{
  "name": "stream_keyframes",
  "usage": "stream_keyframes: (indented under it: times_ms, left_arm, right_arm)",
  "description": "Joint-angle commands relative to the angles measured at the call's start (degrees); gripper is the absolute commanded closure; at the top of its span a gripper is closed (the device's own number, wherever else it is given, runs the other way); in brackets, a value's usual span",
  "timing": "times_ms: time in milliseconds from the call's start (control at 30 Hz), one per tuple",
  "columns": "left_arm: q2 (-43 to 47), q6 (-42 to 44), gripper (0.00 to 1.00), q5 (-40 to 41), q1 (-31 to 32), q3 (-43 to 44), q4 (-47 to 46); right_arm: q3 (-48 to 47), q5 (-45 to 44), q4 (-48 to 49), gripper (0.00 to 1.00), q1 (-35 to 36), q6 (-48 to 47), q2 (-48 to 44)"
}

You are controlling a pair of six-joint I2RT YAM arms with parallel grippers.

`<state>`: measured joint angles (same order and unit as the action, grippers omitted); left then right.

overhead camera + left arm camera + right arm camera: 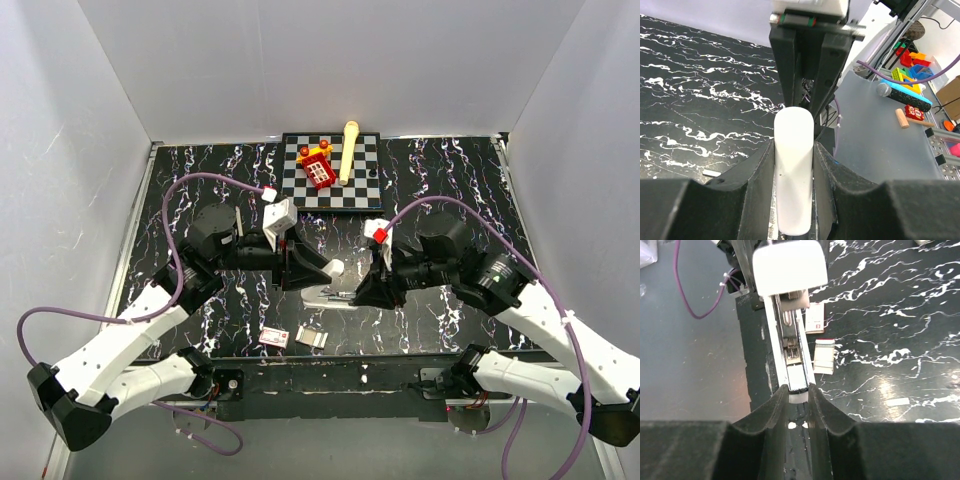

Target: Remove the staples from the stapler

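Note:
The stapler point(325, 295) is held in the air above mid-table with its white top cover point(794, 170) swung up. My left gripper point(794, 145) is shut on that cover, one finger on each side; from above it sits at the stapler's left end point(318, 270). My right gripper point(799, 389) is slightly open at the front tip of the stapler's open metal channel point(790, 340), with the raised cover point(789, 265) beyond it. From above the right gripper point(365, 290) is at the stapler's right end. A short silvery-white strip of staples point(824, 356) lies on the table, near the front edge point(313, 338).
A small red-and-white flat box point(274, 337) lies left of the strip. At the back stands a checkerboard point(365, 190) carrying a red toy block point(320, 170) and a wooden bat point(349, 150). White walls close in three sides of the table.

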<state>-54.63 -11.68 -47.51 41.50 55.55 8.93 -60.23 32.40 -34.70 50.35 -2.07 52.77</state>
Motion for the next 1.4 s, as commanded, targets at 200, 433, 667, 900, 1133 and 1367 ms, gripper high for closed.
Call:
stream_keyframes:
  times_ms: [200, 433, 667, 900, 1133, 1367]
  left_arm:
    - [-1.4, 3.0, 1.00, 6.6, -0.6, 0.4, -0.7]
    - [-3.6, 2.5, 1.00, 13.8, -0.6, 1.6, 1.0]
    - [-5.5, 1.6, 1.00, 18.7, -0.6, 2.6, 0.8]
    - [-7.9, 0.3, 1.00, 21.9, -0.6, 3.5, -0.3]
    - [-10.3, -0.8, 1.00, 25.6, -0.5, 4.4, -1.2]
    - [-13.4, -3.4, 1.00, 31.5, -0.5, 5.5, -2.6]
  right_arm:
    - [-10.3, -11.0, -3.4, 0.63, 0.7, -1.2, -2.3]
    - [-12.9, -17.3, -0.2, 0.77, 0.7, 0.0, -0.4]
    - [-12.2, -26.1, 3.7, 0.99, 0.7, 4.0, 5.8]
    - [-5.2, -32.1, 15.2, 0.99, 0.6, 7.9, 8.3]
    - [1.6, -34.2, 26.4, 0.99, 0.6, 10.1, 12.7]
    - [9.2, -33.5, 38.5, 0.99, -0.1, 12.8, 15.2]
